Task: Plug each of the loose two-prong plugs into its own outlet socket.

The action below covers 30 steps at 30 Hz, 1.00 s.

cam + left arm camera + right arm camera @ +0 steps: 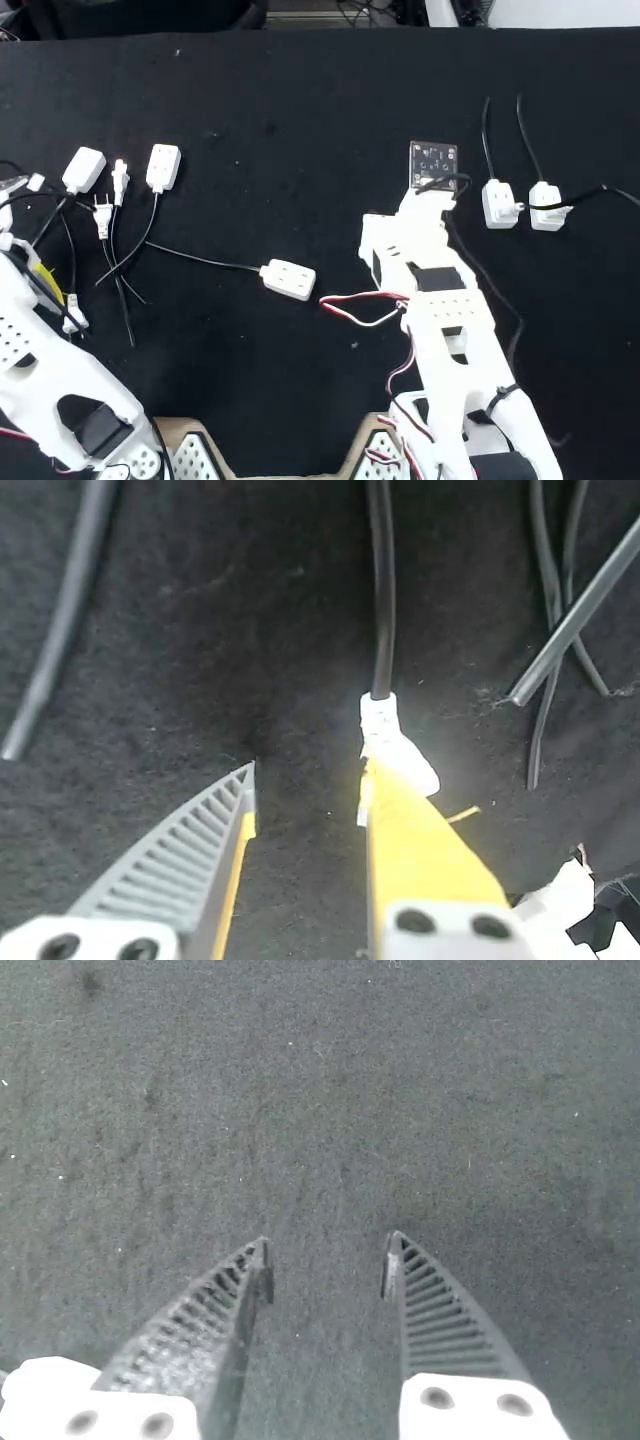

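With the left gripper (307,780) open and the white plug (398,748) at its yellow-taped finger (420,850) tip (not between the jaws), closing risks pushing the plug aside; the right gripper (328,1250) is also open.

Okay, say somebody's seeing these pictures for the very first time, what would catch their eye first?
White parts stand out against the black table: one socket block lies alone mid-table, while two more sockets and several loose plugs sit among tangled cords at the far left. In the left wrist view, the open left claw has a small white plug right at its yellow-taped fingertip.
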Available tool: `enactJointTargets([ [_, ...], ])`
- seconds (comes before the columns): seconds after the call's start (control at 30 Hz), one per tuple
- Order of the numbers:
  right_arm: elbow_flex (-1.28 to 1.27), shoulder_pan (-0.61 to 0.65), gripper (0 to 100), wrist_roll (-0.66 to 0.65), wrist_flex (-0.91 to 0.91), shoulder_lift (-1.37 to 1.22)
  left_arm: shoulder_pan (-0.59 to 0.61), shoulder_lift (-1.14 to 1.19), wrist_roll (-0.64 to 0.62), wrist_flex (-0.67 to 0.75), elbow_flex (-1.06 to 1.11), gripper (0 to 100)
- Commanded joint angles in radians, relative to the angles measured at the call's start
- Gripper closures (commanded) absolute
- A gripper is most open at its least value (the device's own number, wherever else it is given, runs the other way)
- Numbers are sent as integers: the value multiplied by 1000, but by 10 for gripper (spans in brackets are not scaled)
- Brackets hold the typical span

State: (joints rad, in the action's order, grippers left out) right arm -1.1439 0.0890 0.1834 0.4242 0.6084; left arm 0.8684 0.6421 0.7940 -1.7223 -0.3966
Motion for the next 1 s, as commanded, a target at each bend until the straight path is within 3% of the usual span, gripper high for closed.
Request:
enactJointTargets([
  [0.0,21,12,832,11,-20,-1,27,-18,-9,-12,-44,826],
  [0.23,21,14,832,11,-20,-1,19,-25,-52,84,39,826],
  [0.53,21,14,832,11,-20,-1,-12,-160,-77,-25,73,825],
  [0.97,21,14,832,11,-20,-1,-53,-229,-160,322,421,803],
])
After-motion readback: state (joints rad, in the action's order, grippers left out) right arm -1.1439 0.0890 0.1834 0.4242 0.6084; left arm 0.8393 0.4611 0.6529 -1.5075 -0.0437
